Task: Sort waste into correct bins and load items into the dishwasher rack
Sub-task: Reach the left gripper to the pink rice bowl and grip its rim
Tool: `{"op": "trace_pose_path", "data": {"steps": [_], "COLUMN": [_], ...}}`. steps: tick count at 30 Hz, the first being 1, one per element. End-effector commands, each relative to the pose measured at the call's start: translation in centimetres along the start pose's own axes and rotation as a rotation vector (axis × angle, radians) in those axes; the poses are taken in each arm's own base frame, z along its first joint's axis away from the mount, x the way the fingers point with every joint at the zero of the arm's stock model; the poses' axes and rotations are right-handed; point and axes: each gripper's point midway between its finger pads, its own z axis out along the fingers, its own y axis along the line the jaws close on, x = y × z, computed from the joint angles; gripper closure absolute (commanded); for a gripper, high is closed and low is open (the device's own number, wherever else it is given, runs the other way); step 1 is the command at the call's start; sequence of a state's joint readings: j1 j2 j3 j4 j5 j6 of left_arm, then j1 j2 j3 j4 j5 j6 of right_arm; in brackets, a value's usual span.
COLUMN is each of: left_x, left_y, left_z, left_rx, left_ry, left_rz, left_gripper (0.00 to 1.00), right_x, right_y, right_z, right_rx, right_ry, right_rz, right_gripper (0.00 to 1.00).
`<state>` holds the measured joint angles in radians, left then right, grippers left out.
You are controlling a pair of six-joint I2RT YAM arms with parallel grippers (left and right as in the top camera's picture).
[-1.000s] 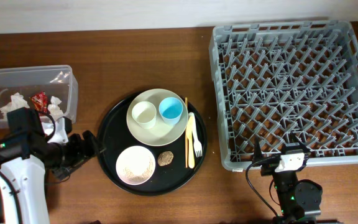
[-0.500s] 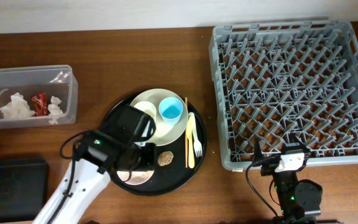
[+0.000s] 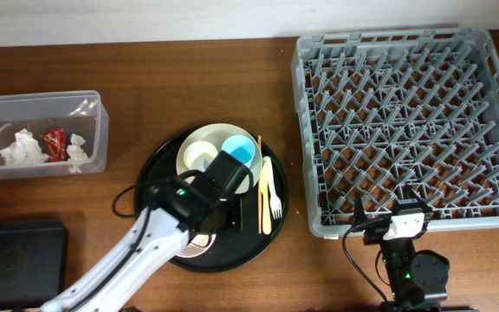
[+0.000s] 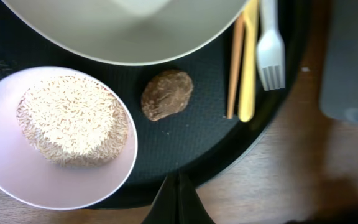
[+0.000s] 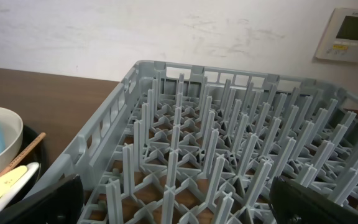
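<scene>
My left gripper [image 4: 179,186] is shut with nothing in it, hovering above the front edge of the round black tray [image 4: 185,146]. Just beyond the tips lies the brown food lump [image 4: 166,94]. The pink bowl [image 4: 55,180] heaped with rice grains [image 4: 70,118] sits to its left, and the chopsticks [image 4: 235,68] and fork [image 4: 271,50] to its right. In the overhead view the left arm [image 3: 189,208] covers the lump and part of the bowl. The cream plate [image 3: 189,143] carries the cream cup [image 3: 200,156] and blue cup [image 3: 241,149]. My right gripper [image 5: 179,205] stands open at the grey dishwasher rack [image 5: 185,143].
A clear tub [image 3: 102,130] at the left holds white tissues [image 3: 22,149] and a red wrapper [image 3: 53,143]. A shallow black bin [image 3: 16,251] lies at the front left. The rack [image 3: 405,121] fills the right side of the table.
My left arm swung right from beside the clear tub to above the black tray, and its jaws went from open to shut. The right arm has not moved.
</scene>
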<state>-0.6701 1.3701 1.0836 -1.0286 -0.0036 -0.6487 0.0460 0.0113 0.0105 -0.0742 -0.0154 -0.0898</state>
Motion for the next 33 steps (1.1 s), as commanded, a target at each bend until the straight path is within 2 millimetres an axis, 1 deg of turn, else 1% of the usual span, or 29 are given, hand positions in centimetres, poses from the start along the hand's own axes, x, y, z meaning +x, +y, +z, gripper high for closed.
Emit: {"op": "trace_pose_path", "data": {"steps": [1,3,5,7,8,10,13,16,19,22,24,28,33], "left_x": [0.9,0.7,0.5,0.4,0.4,0.4,0.5,0.7,0.9,1.0,1.1,1.1,1.5], "left_y": [0.6,1.5,1.7,2.9,3.2,3.1,3.1,3.2,3.4,3.5,3.6,3.5,3.8], "left_z": [2.6,3.5,3.5,3.3,3.2,3.2,3.5,4.4,6.0,6.5,6.6,6.7,8.3], "left_rx": [-0.097,-0.174,-0.188,-0.254,-0.270,-0.266,-0.266,-0.282,-0.313,-0.323,-0.327,-0.327,-0.358], "left_ry": [0.061,0.051,0.046,0.028,0.025,0.027,0.027,0.049,0.086,0.097,0.102,0.102,0.139], "left_rz": [0.015,0.034,0.035,0.019,0.015,0.014,0.014,0.005,0.004,0.005,0.006,0.006,0.012], "left_gripper": [0.99,0.99,1.00,1.00,0.99,0.99,0.86,0.86,0.86,0.86,0.71,0.70,0.70], "right_x": [0.2,0.2,0.2,0.2,0.2,0.2,0.2,0.2,0.2,0.2,0.2,0.2,0.2], "right_y": [0.1,0.1,0.1,0.1,0.1,0.1,0.1,0.1,0.1,0.1,0.1,0.1,0.1], "right_z": [0.0,0.0,0.0,0.0,0.0,0.0,0.0,0.0,0.0,0.0,0.0,0.0,0.0], "right_rx": [-0.005,-0.005,-0.005,-0.005,-0.005,-0.005,-0.005,-0.005,-0.005,-0.005,-0.005,-0.005,-0.005], "right_ry": [0.004,0.004,0.004,0.004,0.004,0.004,0.004,0.004,0.004,0.004,0.004,0.004,0.004], "right_rz": [-0.008,-0.008,-0.008,-0.008,-0.008,-0.008,-0.008,-0.008,-0.008,-0.008,-0.008,-0.008,-0.008], "right_gripper": [0.02,0.02,0.02,0.02,0.02,0.02,0.02,0.02,0.02,0.02,0.02,0.02,0.01]}}
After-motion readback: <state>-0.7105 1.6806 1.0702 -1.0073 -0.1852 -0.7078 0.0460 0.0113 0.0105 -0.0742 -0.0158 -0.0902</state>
